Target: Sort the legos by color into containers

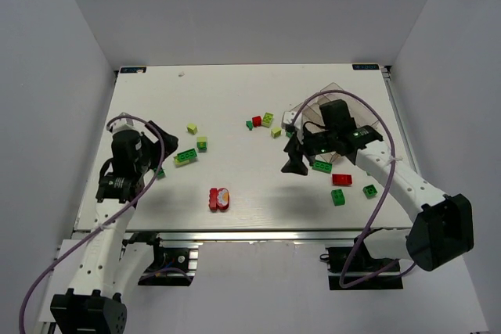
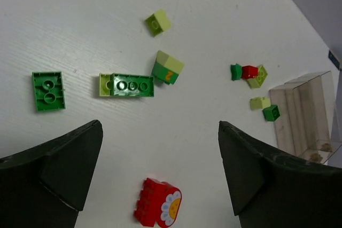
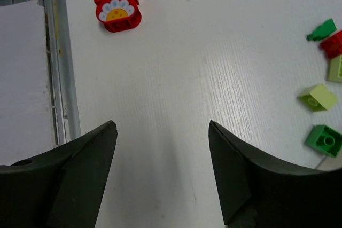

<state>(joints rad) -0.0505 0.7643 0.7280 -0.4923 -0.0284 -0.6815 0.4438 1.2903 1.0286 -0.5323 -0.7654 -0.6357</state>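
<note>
Left pincer [image 2: 159,132] hangs over the surface [image 2: 80,14] with its jaws wide apart and nothing between them. The right pincer [image 3: 161,132] is likewise spread and empty.

By my reading the sorting has hardly begun, since every one of the legos that shows lies loose on the surface. A red flower brick [image 2: 158,203] sits just under the left pincer, toward its near side. Ahead of it lie:
- a dark green plate [image 2: 48,91] on the left jaw's side
- a long dark green brick [image 2: 132,85] butted against a pale one
- a pale-on-green stack [image 2: 167,68]
- farther out, a lone pale brick [image 2: 158,22]

Well beyond its right jaw, a small cluster [image 2: 249,72] of green, red and pale pieces lies near the clear tray [image 2: 304,116]. A pale piece [image 2: 260,102] and a green cube [image 2: 271,112] sit just beside the tray.

The tray compartments seen from the left wrist hold no brick that I can make out, only faint specks at the bottom. From overhead the right arm covers much of the tray, so the rest cannot be told.

Close to the right pincer, on its arm's side, four more wait: a green slab [image 1: 322,166], a red slab [image 1: 341,179], a green block [image 1: 337,197] and an outer green block [image 1: 369,190].

All three colours seem left to carry over, one compartment for each.
</note>
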